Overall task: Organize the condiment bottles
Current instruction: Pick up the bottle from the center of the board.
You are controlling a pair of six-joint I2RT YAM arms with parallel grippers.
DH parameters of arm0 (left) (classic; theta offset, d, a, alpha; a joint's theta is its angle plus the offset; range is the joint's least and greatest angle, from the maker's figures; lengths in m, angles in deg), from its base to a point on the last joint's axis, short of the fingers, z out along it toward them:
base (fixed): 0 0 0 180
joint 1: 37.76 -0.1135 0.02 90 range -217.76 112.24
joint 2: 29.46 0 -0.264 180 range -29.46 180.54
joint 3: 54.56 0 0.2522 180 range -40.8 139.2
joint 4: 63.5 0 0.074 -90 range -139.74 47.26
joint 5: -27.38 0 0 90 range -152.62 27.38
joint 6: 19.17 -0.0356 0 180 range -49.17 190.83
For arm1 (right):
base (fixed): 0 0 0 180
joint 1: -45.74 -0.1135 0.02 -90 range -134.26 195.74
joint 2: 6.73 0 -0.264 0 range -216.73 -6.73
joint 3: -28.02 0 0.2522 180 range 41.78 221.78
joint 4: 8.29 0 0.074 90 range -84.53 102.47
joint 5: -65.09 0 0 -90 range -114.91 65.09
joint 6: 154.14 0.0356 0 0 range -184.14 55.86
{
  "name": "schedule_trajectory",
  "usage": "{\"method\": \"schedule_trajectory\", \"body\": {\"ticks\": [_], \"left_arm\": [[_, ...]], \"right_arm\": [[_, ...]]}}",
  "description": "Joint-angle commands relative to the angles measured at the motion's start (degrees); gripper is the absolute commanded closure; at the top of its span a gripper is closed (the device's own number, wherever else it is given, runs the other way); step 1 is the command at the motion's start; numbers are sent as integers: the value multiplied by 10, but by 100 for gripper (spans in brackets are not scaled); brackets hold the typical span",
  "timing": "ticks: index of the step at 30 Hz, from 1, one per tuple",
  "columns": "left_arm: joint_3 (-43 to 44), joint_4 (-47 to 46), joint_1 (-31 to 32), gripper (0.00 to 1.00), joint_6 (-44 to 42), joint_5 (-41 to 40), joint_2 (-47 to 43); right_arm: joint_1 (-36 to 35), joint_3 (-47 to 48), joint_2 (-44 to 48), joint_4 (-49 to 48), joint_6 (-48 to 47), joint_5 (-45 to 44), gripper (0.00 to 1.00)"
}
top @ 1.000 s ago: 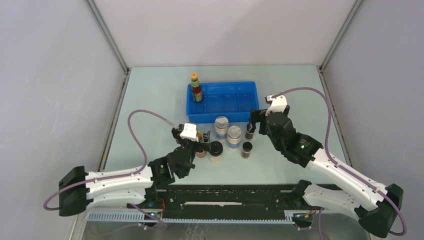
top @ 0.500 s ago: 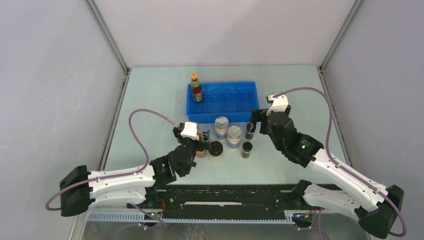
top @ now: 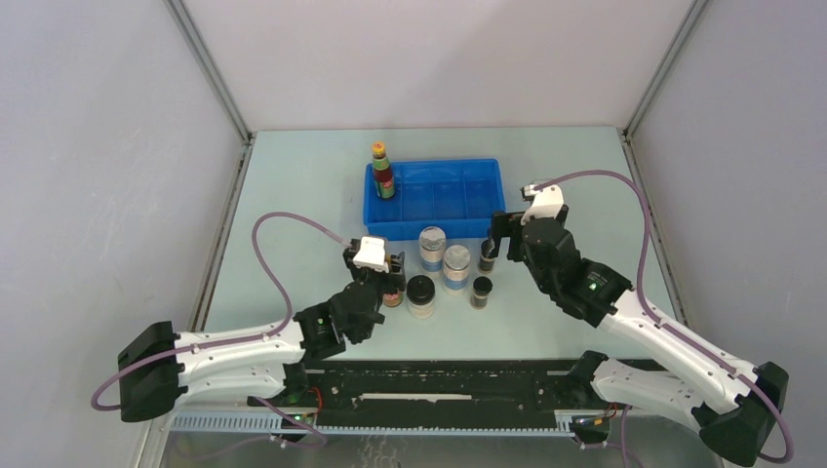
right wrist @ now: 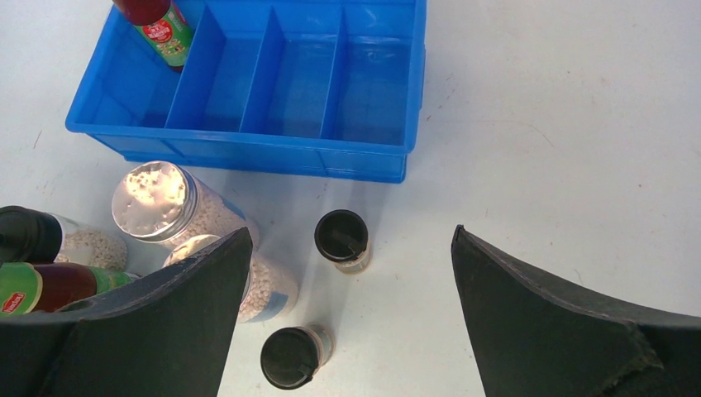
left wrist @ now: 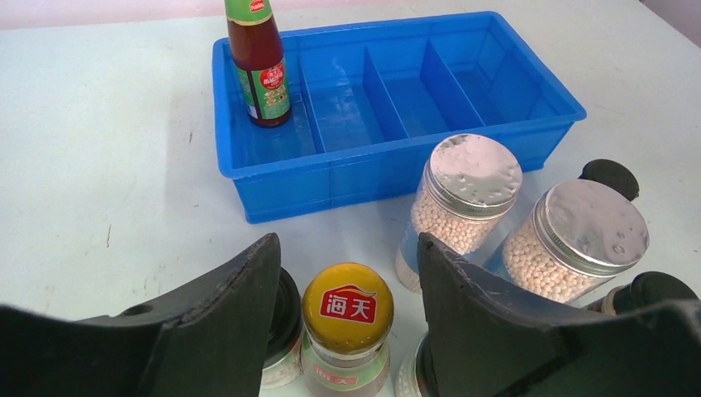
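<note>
Sauce bottle (left wrist: 345,331), yellow-capped, upright on table (left wrist: 99,165) between released left fingers (left wrist: 223,331) with black-lidded jars (top: 420,291) crowding both sides: centre on neck, clench squarely below cap, lift straight up before carrying to blue tray (left wrist: 397,178); right fingers (right wrist: 165,331) also released, near dark vial (right wrist: 341,238).

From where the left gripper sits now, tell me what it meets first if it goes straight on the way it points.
The yellow-capped sauce bottle, standing inside the open left gripper; the palm would probably press its cap first, though depth is unclear. Beyond it is the near wall of the blue divided tray.
</note>
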Motion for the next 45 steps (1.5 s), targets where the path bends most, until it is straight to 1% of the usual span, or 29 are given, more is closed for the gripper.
{"method": "schedule_trajectory", "body": {"ticks": [1, 3, 5, 10, 16, 25, 28, 30, 31, 32, 33, 45], "left_arm": [[-10, -15, -4, 35, 16, -14, 1], [-8, -13, -4, 42, 17, -14, 4], [-8, -9, -4, 47, 20, -14, 6], [-6, -2, -5, 48, 24, -16, 9], [-4, 2, -5, 54, 27, -16, 13], [0, 4, -5, 67, 30, -16, 17], [1, 4, -6, 75, 29, -16, 19], [2, 5, -6, 82, 29, -16, 19], [2, 5, -5, 88, 29, -16, 19], [3, 5, -5, 98, 29, -16, 19], [3, 5, -5, 99, 29, -17, 19], [6, 2, -5, 100, 23, -8, 11]], "right_arm": [[3, -5, 11, -5, 2, -4, 0], [3, -5, 11, -4, 3, -4, 0], [3, -5, 12, -3, 3, -5, 0], [3, -5, 12, -4, 3, -5, 0], [3, -5, 13, -1, 5, -6, 0], [3, -5, 13, 1, 8, -6, 0], [3, -8, 15, -1, 8, -7, 0], [3, -10, 17, -1, 9, -6, 0], [3, -10, 17, 0, 10, -7, 0], [3, -10, 17, 0, 11, -7, 0], [2, -10, 17, 1, 12, -6, 0], [3, -16, 21, -1, 14, -6, 0]]}}
